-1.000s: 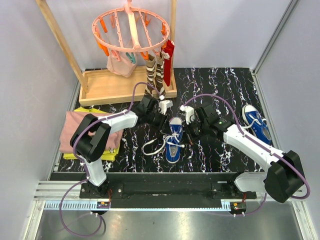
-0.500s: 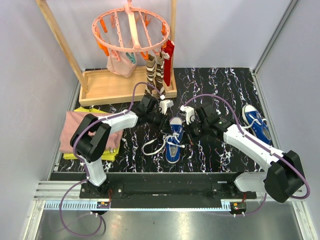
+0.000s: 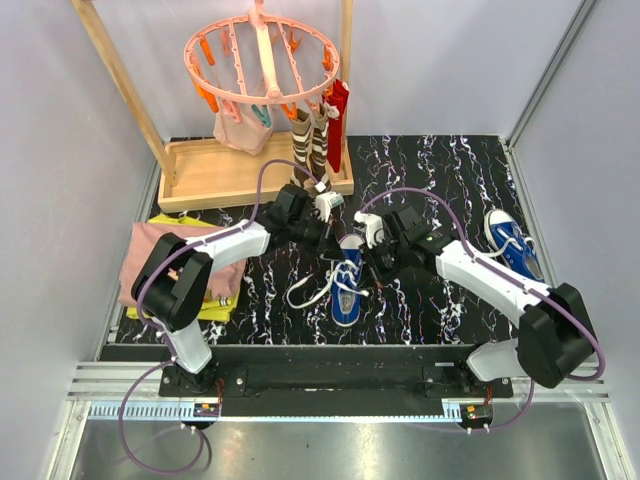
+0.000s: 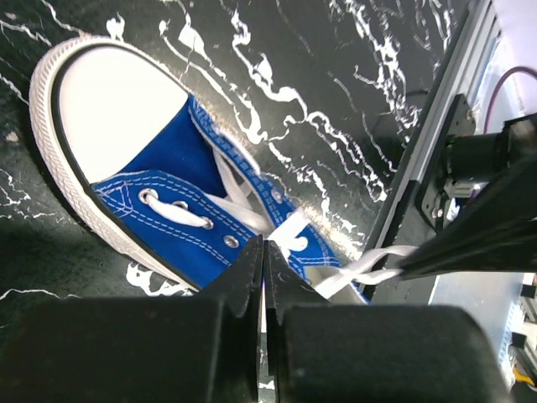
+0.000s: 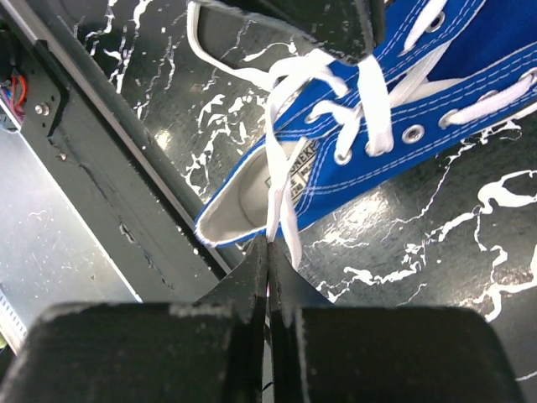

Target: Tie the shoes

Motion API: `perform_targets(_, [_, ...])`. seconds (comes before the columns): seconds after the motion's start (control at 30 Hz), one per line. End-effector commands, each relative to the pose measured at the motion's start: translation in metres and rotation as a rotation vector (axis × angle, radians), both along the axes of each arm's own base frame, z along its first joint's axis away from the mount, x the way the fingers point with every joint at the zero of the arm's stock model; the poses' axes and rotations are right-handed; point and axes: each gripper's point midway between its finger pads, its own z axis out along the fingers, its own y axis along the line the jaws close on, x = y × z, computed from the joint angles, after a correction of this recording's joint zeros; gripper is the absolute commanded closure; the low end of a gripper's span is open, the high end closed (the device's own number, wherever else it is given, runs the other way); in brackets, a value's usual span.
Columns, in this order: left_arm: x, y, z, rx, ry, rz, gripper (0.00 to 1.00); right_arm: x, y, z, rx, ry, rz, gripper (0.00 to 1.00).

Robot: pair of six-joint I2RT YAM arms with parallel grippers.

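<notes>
- Nearest the arm bases, one blue sneaker lay in the middle of the black marbled table. Its heel opening pointed at the near rail and its white toe cap pointed away.
- A loose loop of white lace lay on the table just left of that sneaker.
- The right gripper hung over the sneaker's heel end with its fingers pressed together. A strand of lace ran from the eyelets down into the seam between the tips, so it looked pinched there.
- The left gripper sat over the far, toe half with its fingers closed flat against each other. The tips were at the eyelet row, but I could not tell whether any lace was caught in them.
- The second sneaker lay well apart at the table's right side, away from both grippers.
- On the left edge lay folded pink and yellow cloths.
- Farther back stood a wooden tray, with striped brown socks hanging beside it.
- Above these hung a round pink clip hanger.
</notes>
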Motion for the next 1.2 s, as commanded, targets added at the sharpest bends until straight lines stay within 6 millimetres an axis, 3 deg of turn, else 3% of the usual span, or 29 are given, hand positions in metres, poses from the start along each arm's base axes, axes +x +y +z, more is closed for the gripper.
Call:
perform_targets(0.0, [0.001,-0.004,0.027,-0.078,-0.060,-0.007,1.00,0.015,0.013,0.010,0.047,-0.039,0.022,1.00])
perform_targets(0.53, [-0.010,0.000,0.038,-0.102,-0.065,-0.008,1.00,0.051,0.027,-0.004,0.040,-0.086,-0.051,1.00])
perform_targets(1.03, [-0.017,0.005,0.038,-0.089,-0.024,0.001,1.00,0.082,0.022,-0.011,0.043,-0.222,-0.181,1.00])
perform_targets(1.17, [-0.021,0.007,0.037,-0.082,-0.009,-0.004,0.94,0.084,0.021,-0.012,0.048,-0.233,-0.196,1.00])
